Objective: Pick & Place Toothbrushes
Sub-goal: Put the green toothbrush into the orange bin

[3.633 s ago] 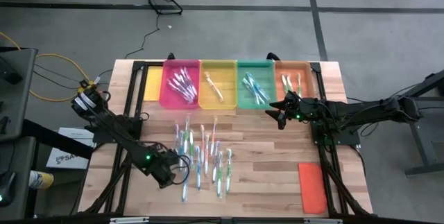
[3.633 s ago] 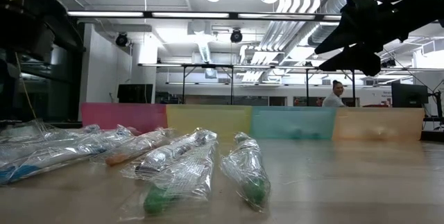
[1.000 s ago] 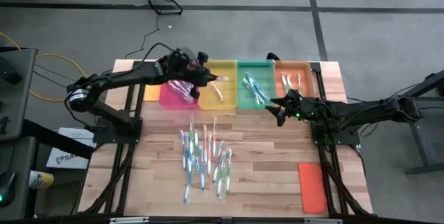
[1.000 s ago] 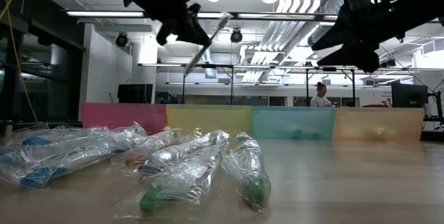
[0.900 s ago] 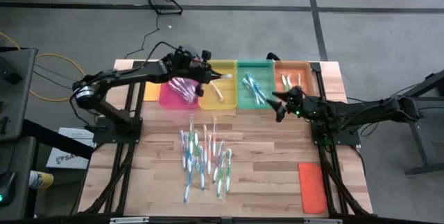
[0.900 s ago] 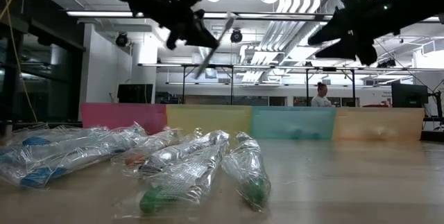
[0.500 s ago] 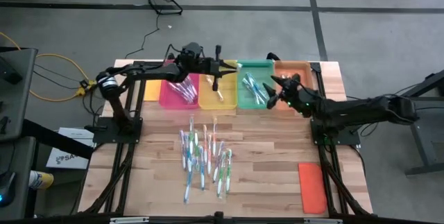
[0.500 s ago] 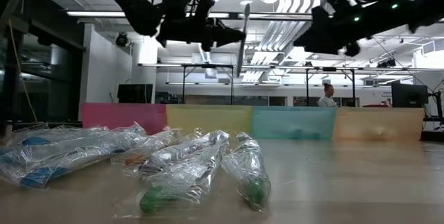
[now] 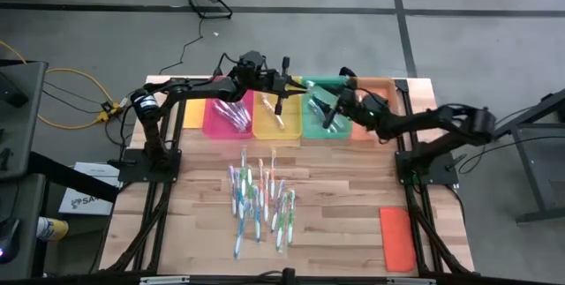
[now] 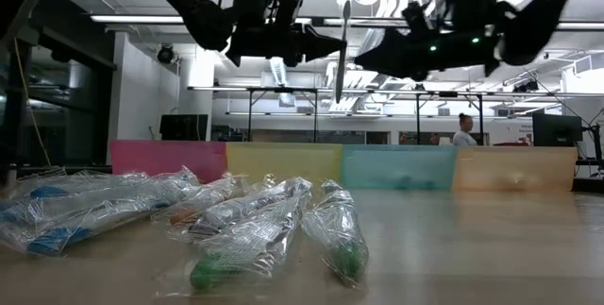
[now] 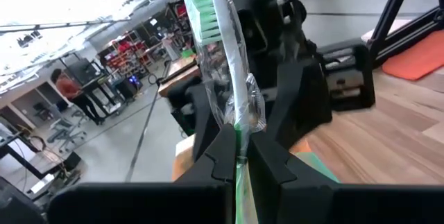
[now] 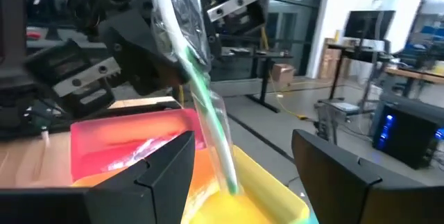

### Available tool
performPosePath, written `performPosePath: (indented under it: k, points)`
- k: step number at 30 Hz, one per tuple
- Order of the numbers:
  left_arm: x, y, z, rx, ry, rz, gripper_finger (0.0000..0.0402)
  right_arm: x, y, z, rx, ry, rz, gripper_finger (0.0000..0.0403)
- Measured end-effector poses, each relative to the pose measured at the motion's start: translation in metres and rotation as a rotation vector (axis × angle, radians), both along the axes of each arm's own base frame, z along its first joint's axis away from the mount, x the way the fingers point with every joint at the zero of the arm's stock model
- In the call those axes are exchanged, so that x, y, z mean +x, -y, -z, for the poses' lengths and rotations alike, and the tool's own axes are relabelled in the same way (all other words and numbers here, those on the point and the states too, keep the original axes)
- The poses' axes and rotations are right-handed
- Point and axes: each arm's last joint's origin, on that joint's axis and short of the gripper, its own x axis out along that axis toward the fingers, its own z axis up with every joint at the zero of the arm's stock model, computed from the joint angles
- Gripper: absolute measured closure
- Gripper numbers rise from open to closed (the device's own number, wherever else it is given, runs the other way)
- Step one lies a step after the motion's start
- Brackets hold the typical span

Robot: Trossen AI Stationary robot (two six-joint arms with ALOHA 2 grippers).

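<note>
The left claw (image 9: 288,83) hangs above the far row of trays, over the boundary between the yellow tray (image 9: 277,108) and the green tray (image 9: 311,124), and is clenched on a wrapped green-and-white toothbrush (image 11: 223,57), gripped near the middle of its length with the bristle end up. In the low view this toothbrush (image 10: 343,50) hangs upright, well clear of the bench (image 9: 353,197). The right claw (image 9: 325,104) is above the green tray, close beside the left claw; its fingers (image 12: 166,165) stand spread, released, with the held toothbrush (image 12: 201,106) between them but not touching. The pink tray (image 9: 225,113) and orange tray (image 9: 381,95) complete the row, each holding brushes. A loose heap of wrapped toothbrushes (image 9: 260,201) lies mid-bench. An orange lid (image 9: 397,236) lies flat near the right front corner.
</note>
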Motion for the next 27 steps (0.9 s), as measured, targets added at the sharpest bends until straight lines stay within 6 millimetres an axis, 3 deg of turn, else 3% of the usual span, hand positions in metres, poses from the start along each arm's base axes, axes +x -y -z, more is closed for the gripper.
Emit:
performPosePath:
  k: [7,12,16,23,27]
  points:
    - [0.000,0.000,0.001,-0.008,-0.013,0.001,0.0393,0.031,0.021,0.003,-0.007,-0.029,-0.053,0.0168]
    - [0.000,0.000,0.003,-0.013,-0.026,0.015,0.0392,0.037,0.024,0.006,0.014,-0.056,-0.014,0.0180]
    - [0.000,0.000,0.003,-0.012,-0.026,0.012,0.0379,0.036,0.024,0.008,0.036,-0.081,0.003,0.0236]
    - [0.000,-0.001,0.003,-0.009,-0.024,-0.002,0.0369,0.036,0.023,0.009,0.072,-0.077,-0.033,0.0380]
    - [0.000,-0.002,0.002,0.030,-0.018,-0.029,0.0350,0.036,0.023,0.010,0.113,-0.058,-0.035,0.0384]
